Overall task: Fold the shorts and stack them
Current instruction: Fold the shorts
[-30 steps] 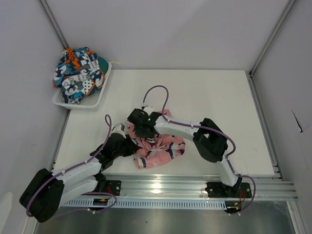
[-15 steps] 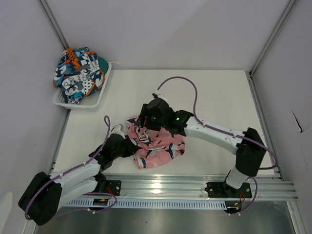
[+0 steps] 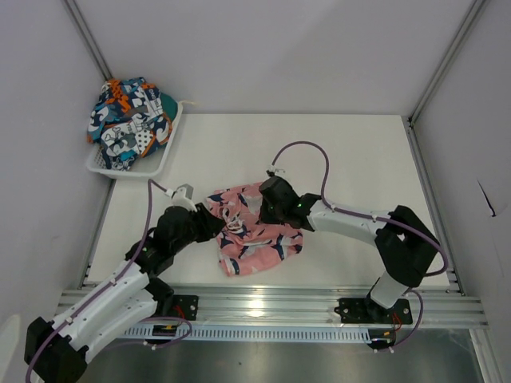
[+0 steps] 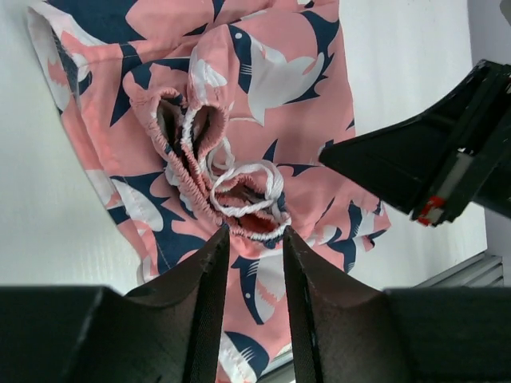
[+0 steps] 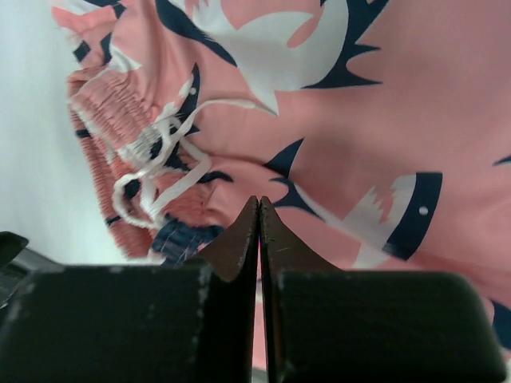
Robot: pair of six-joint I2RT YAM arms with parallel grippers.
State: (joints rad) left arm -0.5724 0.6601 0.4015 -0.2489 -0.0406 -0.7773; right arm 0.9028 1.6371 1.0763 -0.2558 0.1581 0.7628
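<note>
The left end effector [image 4: 254, 239], narrowed to a partial gap, hovers above the gathered elastic waistband [image 4: 148, 100] of the soft pink shorts [image 3: 263, 239] printed with navy-and-white sharks. The right end effector [image 5: 259, 209] hovers over the same garment with its fingers pressed flat together and no cloth visible between them. A white drawstring [image 5: 160, 140] lies knotted just beside its tips. The pink shorts sit crumpled near the middle of the white desk [image 3: 343, 159], towards its near edge and between the two arms. At the far left corner, the teal, orange and navy patchwork shorts [image 3: 128, 120] are heaped in a white plastic basket [image 3: 160, 155]. Neither pair looks folded and nothing is stacked. By this view the job is at its start, with the first garment yet to be spread flat.
</note>
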